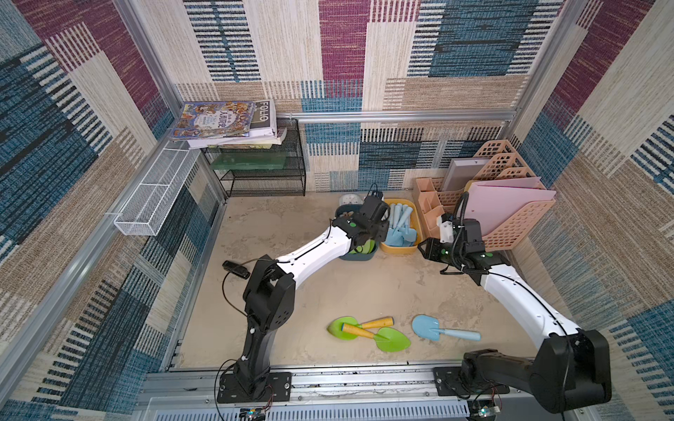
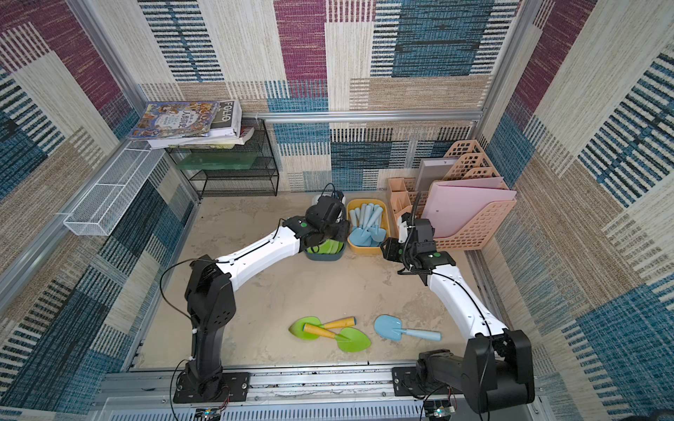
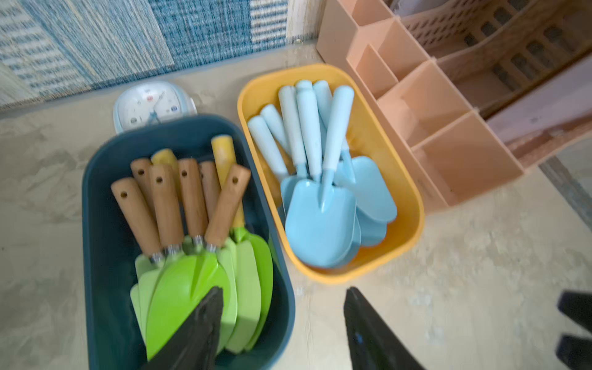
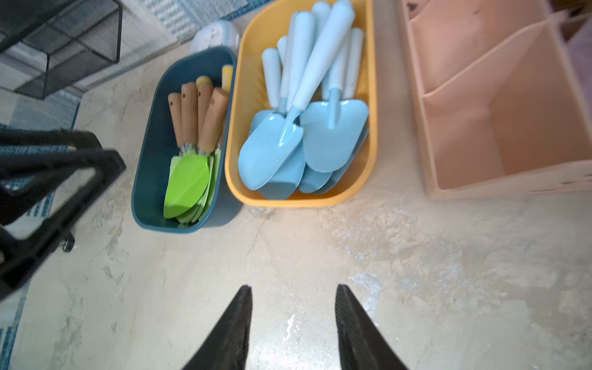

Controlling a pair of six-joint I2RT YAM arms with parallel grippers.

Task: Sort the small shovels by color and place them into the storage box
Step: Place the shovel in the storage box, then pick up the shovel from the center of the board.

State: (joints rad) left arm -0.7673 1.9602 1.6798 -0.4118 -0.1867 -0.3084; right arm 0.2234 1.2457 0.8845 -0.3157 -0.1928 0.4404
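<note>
Sandy beige tabletop (image 1: 328, 284): both storage boxes stand side by side at the far edge; three shovels lie loose near the front edge, well apart from the boxes
Dark teal oblong plastic storage box (image 3: 96, 224): holds the lime-green pointed shovels (image 3: 189, 282), with brown wood and yellow handles, blades stacked at the near end, handles fanned toward the wall
Yellow oblong plastic storage box (image 3: 378, 153): just beside the teal one, holding only pale blue plastic shovels (image 3: 320, 224), piled the same way round
Left gripper (image 3: 284, 290): hangs over the near end of the teal box, jaws parted with nothing between them; one finger shows above the top green blade, and I cannot tell whether it touches; this reads as the drop-off end of a green delivery
Right gripper (image 4: 293, 286): jaws apart and empty over bare table in front of the yellow box
Two loose lime-green shovels with yellow handles (image 1: 392, 339): overlapping, one handle lying across the other's blade; the next move likely calls for lifting clear of the box, swinging back to the front, and gripping the upper handle so the lower shovel is not dragged
Loose pale blue plastic shovel (image 1: 426, 327): flat beside the green pair, apart from them, handle pointing toward the right arm's base; probably the right arm's pick, bound for the yellow box
</note>
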